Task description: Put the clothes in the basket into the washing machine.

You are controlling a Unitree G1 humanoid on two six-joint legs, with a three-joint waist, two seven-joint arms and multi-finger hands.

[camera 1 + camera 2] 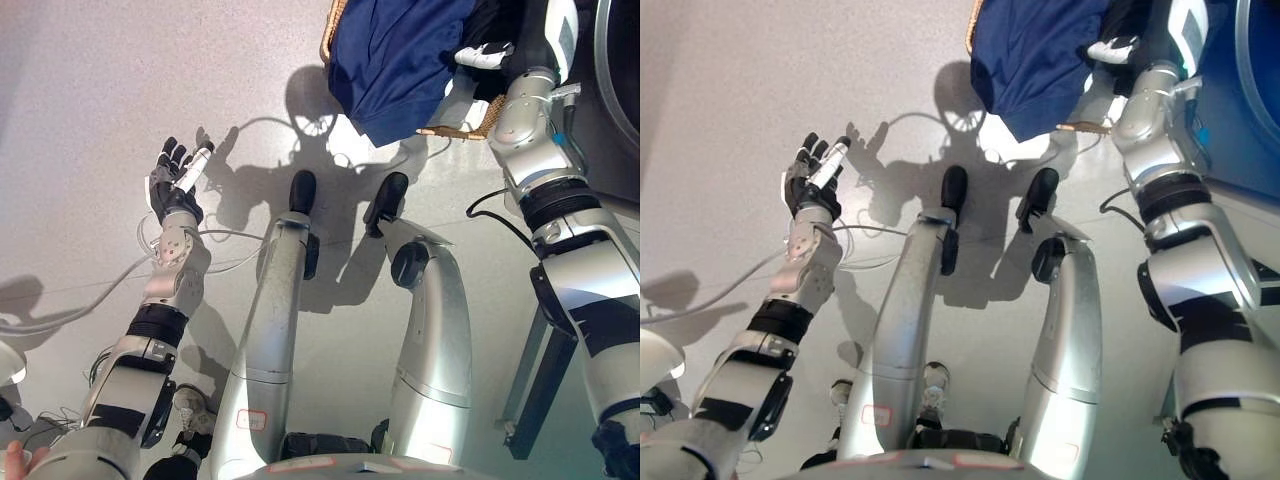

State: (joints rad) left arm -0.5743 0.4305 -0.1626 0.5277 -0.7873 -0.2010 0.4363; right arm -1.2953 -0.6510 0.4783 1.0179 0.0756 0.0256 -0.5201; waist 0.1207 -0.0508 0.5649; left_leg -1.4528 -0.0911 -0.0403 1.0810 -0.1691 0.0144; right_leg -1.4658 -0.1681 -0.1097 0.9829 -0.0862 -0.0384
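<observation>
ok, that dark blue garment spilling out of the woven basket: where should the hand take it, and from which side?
Grip the dark blue garment at the loose fold hanging over the woven basket rim, coming from above on the robot's side. That drooping edge hangs free of the wicker, so fingers can probably close round it. The right hand is already at the basket; the left hand is open, off to the left.

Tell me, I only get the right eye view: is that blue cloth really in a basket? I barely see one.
Observer: Yes. The left eye view shows more of the wicker basket; its rim runs under the blue cloth.
Operator: Anything at the lower right that I miss?
Observer: A dark metal frame stands there beside the right arm. Your view cuts nearly all of it off.
</observation>
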